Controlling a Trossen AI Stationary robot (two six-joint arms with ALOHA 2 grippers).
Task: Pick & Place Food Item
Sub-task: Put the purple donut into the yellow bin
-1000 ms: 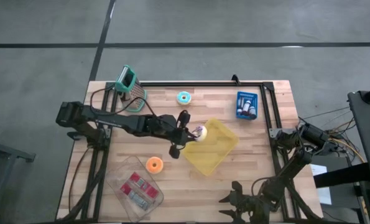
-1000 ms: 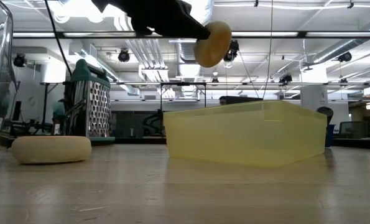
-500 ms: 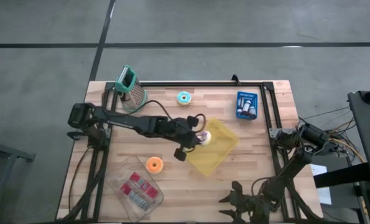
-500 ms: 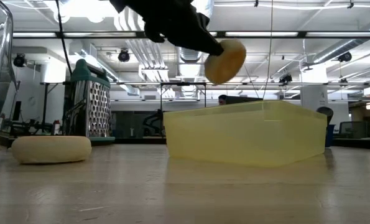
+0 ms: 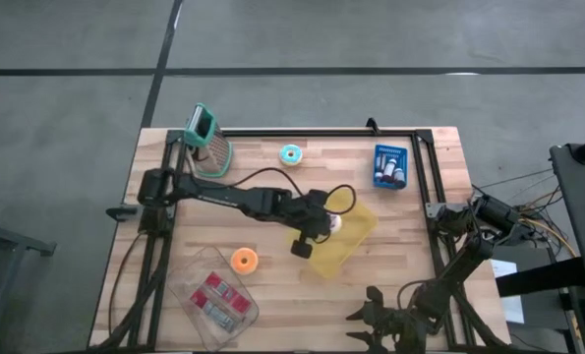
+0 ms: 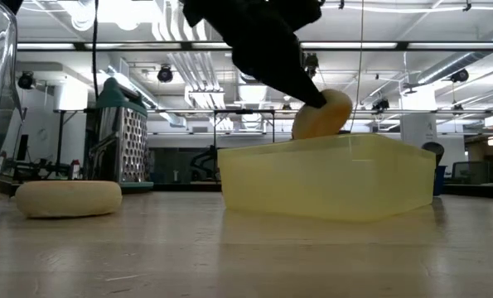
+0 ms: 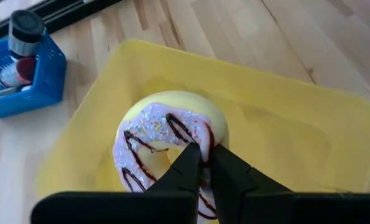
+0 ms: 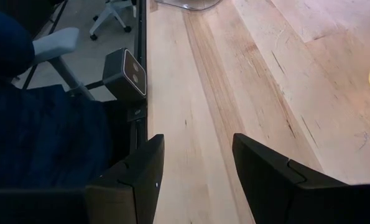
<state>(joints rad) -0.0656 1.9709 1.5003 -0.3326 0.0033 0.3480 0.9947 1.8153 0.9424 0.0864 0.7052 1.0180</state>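
A donut with lilac icing and chocolate stripes (image 7: 163,140) hangs over the yellow bin (image 5: 346,241), with my left gripper (image 5: 319,222) shut on it. In the low view the donut (image 6: 322,114) sits about level with the rim of the bin (image 6: 329,186). My right gripper (image 8: 197,168) waits open over bare wood near the table's near edge (image 5: 371,315), touching nothing. My left gripper pinches one side of the donut's ring (image 7: 183,138) between its two fingers (image 7: 189,163), which stand close together on the iced face. The fingers slant down from the table's left. The donut is lifted clear, tilted on edge, with its lower side at the bin's rim.
An orange donut (image 5: 244,260) lies left of the bin and a teal one (image 5: 291,154) lies farther back. A grater (image 5: 205,133) stands at the far left, a blue basket of bottles (image 5: 390,167) at the far right, and a clear plastic box (image 5: 213,300) at the near left.
My left gripper has carried the donut toward the table's right edge and downward, from the bin's left rim to over its inside. It has tipped more steeply downward, staying shut on the donut. The donut has sunk from well above the bin to rim height.
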